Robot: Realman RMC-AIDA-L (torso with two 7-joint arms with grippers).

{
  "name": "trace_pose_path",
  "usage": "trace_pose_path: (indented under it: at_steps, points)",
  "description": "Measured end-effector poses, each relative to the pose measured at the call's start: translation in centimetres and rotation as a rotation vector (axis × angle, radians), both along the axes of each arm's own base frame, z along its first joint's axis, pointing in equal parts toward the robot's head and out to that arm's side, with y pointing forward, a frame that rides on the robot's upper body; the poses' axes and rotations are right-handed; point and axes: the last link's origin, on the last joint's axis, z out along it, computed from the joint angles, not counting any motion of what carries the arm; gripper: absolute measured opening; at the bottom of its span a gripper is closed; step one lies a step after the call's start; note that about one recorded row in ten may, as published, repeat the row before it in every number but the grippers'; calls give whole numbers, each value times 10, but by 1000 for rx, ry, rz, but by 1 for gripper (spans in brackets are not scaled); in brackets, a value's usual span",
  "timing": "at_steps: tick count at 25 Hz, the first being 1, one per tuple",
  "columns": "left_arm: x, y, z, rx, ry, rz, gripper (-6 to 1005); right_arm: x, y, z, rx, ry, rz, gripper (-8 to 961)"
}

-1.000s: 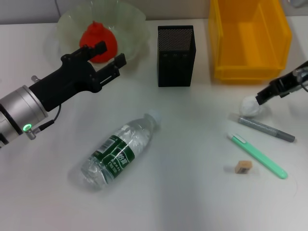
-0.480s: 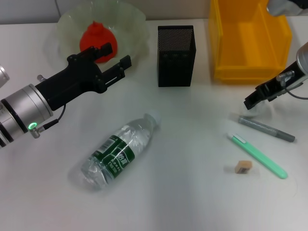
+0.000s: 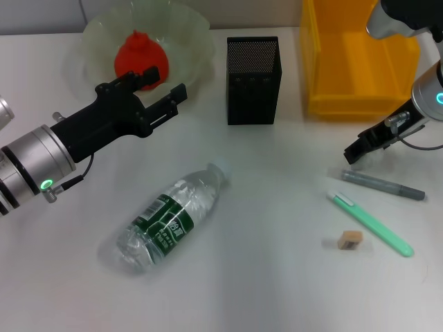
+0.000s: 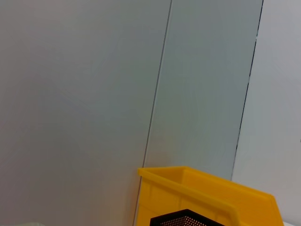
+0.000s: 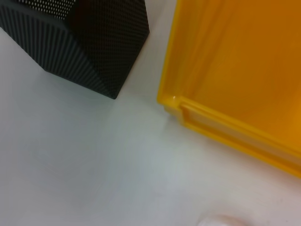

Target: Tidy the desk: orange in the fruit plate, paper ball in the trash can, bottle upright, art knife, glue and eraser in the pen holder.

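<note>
The orange (image 3: pixel 138 55) lies in the pale green fruit plate (image 3: pixel 190 28) at the back left. My left gripper (image 3: pixel 154 88) is open and empty, just in front of the plate. The bottle (image 3: pixel 169 218) lies on its side in the middle front. The black mesh pen holder (image 3: pixel 253 79) stands at the back centre, the yellow trash can (image 3: pixel 360 55) at the back right. My right gripper (image 3: pixel 358 149) is low over the paper ball's spot. The ball is hidden in the head view; a pale rounded edge (image 5: pixel 220 221) shows in the right wrist view. The eraser (image 3: pixel 350 239) lies front right.
A grey pen-shaped tool (image 3: pixel 383 185) and a green one (image 3: pixel 370 223) lie just in front of my right gripper. The right wrist view shows the pen holder (image 5: pixel 84 42) and the trash can's corner (image 5: pixel 225 70). The left wrist view shows the bin (image 4: pixel 207 188) before a wall.
My right gripper has come down and a little left over the paper ball, which no longer shows in the head view. My left gripper has drifted slightly right, away from the plate.
</note>
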Motion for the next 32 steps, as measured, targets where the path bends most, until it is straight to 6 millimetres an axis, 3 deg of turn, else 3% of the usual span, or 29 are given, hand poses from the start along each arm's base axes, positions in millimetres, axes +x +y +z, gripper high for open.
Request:
trace_pose_path:
  at_steps: [9,15,18,23,24,29,32]
  points:
    - [-1,-1,0,-1,-1,5,654,2,0,0,11,4,0,628]
    - [-1,-1,0,0,-1,6,654,1,0,1,17,15,2,478]
    - [-2,-3,0,0,-6,3,654,-9,-1,4,11,59,29,472]
    - [-2,-6,1,3,-18,-6,654,-37,-1,34,92,135,159,462]
    - [-2,-7,1,3,-20,-5,654,-47,4,51,177,139,221,460]
    - [-3,-8,1,8,-28,1,655,-56,22,70,345,156,307,495]
    - [-3,-8,1,11,-37,7,655,-56,35,69,401,161,331,534]
